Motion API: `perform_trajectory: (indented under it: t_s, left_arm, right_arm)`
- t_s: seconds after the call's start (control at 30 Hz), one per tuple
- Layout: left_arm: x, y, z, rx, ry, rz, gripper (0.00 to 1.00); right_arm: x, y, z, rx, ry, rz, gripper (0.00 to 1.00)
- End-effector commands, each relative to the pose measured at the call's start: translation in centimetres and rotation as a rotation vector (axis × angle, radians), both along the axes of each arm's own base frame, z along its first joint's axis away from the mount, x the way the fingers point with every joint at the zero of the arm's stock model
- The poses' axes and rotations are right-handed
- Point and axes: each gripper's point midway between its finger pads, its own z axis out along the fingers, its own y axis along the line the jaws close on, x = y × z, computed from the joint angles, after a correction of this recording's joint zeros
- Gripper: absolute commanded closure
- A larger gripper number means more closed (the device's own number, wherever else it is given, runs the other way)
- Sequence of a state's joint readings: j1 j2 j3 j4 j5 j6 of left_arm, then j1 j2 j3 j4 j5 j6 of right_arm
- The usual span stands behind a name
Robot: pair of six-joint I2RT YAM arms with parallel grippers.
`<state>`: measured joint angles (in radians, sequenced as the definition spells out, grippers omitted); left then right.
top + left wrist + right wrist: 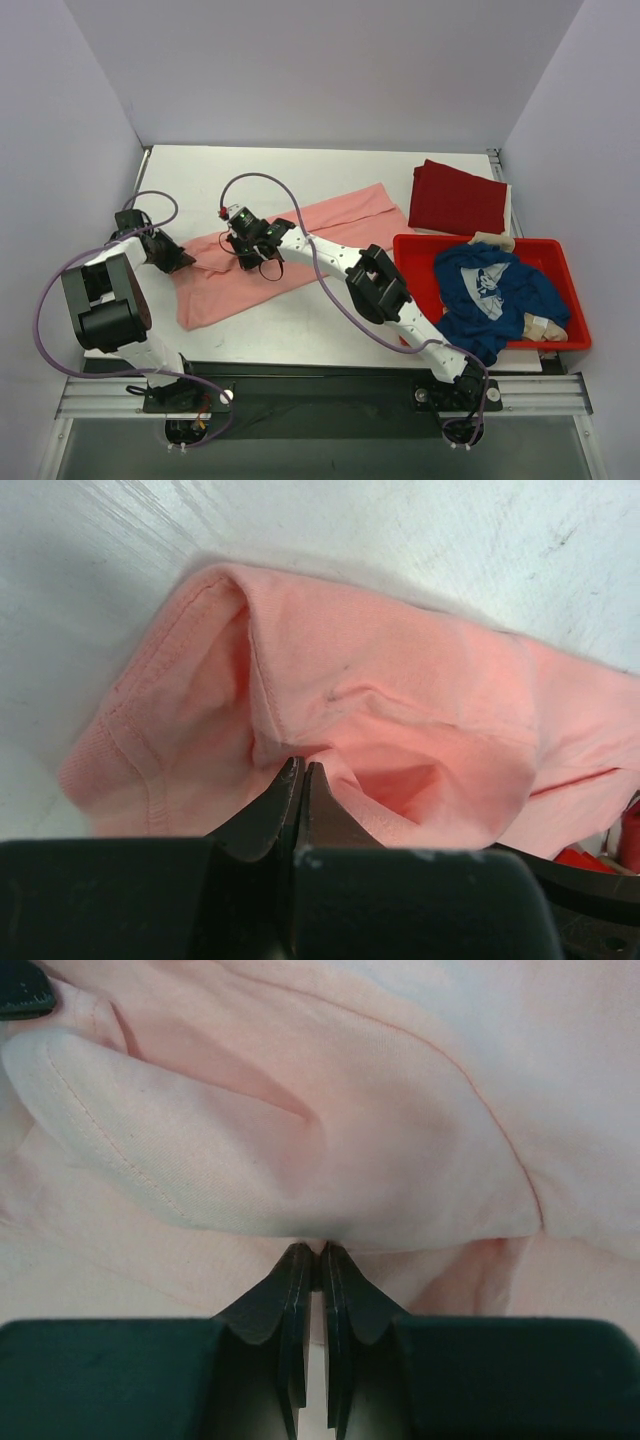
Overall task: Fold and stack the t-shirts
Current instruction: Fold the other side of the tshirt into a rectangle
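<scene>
Left gripper [178, 258] and right gripper [243, 247] are clamped on the salmon-pink t-shirt [330, 228].
From above, it is seen spread on the table [300, 325]. By the left wrist view, jaws are pressed together on its hem; by the right wrist view, likewise on a fold. Both pinched points should be lifted evenly and the cloth drawn taut.

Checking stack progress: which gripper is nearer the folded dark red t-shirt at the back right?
Right. The right gripper pinches the salmon-pink t-shirt mid-table, left of the dark red t-shirt. The left gripper pinches the same shirt's far left end, farther away.
</scene>
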<state>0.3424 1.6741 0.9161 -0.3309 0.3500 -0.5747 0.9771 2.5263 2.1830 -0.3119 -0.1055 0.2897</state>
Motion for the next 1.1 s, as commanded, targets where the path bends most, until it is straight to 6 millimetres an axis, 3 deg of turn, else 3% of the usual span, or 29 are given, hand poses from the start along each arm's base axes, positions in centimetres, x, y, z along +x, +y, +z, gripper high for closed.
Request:
perform_trajectory:
  t_s: [0.0,0.17,0.4,0.63,0.83,1.07]
  left_arm:
    - [1.2,0.0,2.8,0.007,-0.100,0.011,1.00]
    - [-0.4,-1.6,3.5,0.001,-0.105,0.021,1.00]
    - [-3.5,-3.9,3.7,0.013,-0.082,0.050,1.00]
    - [-5.8,-7.2,4.2,0.015,-0.062,0.041,1.00]
    - [-7.8,-7.6,4.4,0.052,-0.016,0.049,1.00]
    - [-9.3,-8.0,4.5,0.077,0.010,0.038,1.00]
  right_arm:
    - [-0.7,0.3,5.8,0.063,-0.025,0.007,1.00]
    - [-1.1,-1.2,7.8,0.101,0.021,0.012,1.00]
    - [-1.7,-4.6,8.2,0.134,0.150,0.028,1.00]
    - [-2.4,-7.6,7.1,0.130,0.250,0.039,1.00]
    - [-1.9,-9.6,5.7,0.098,0.309,0.031,0.99]
    - [-2.4,-9.9,4.0,0.075,0.347,0.035,0.98]
